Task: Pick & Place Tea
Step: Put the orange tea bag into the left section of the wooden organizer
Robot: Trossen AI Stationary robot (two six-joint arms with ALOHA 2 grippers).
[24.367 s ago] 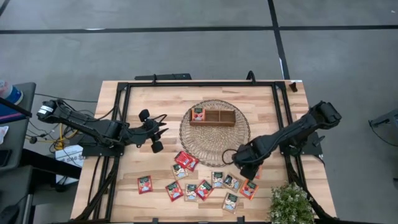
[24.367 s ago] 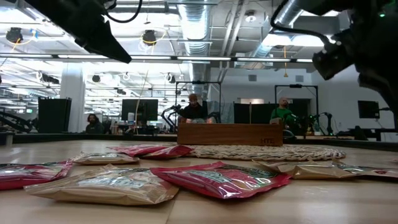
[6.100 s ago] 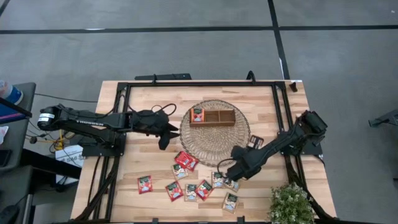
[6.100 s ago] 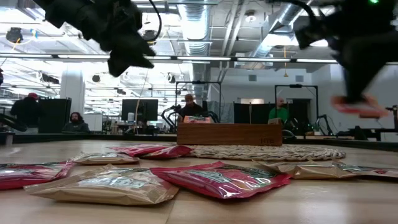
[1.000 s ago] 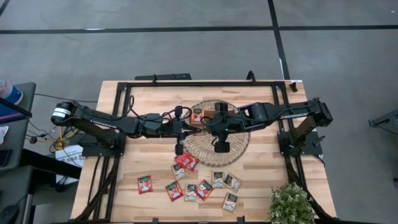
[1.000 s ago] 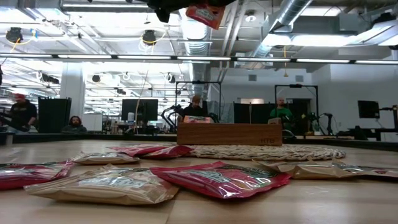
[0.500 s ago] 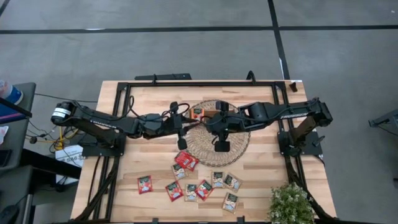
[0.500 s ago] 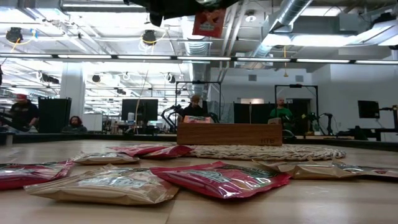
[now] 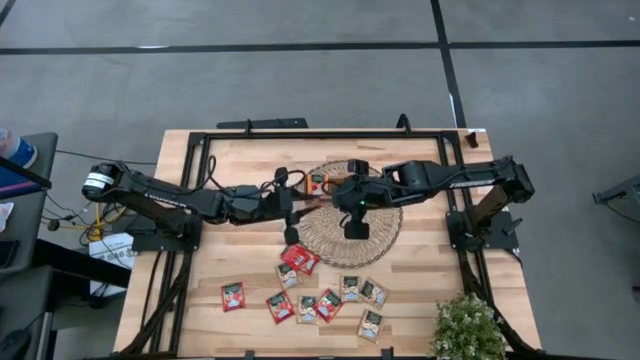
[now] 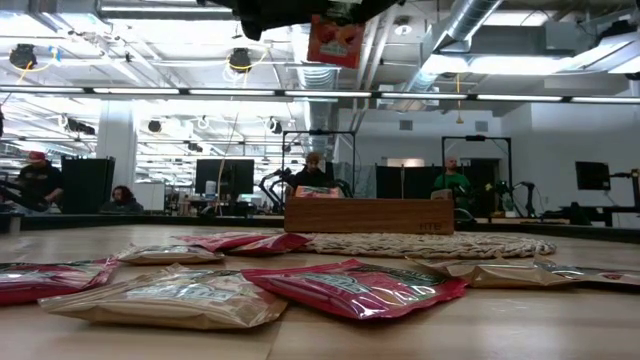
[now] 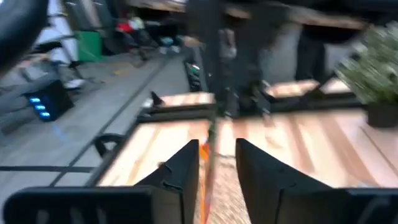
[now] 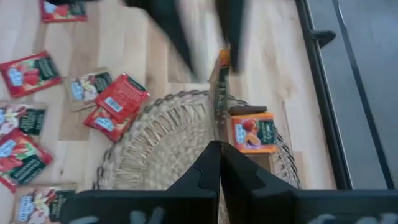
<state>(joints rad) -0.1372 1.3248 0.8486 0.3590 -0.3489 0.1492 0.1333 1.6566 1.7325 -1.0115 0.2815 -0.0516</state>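
Right tool (image 12: 217,146), jaws pinched shut on one edge of a red-orange tea sachet (image 10: 335,40), holds it high above the round woven wicker mat (image 12: 168,143). Left tool (image 11: 217,149) faces it, jaws apart on either side of the same sachet, not pinching. This looks like a mid-air handover. Next, the thin, glossy square needs lowering into the brown wooden tray (image 10: 370,215). Other flat sachets (image 9: 325,300) lie loose on the pale wood table (image 9: 240,270).
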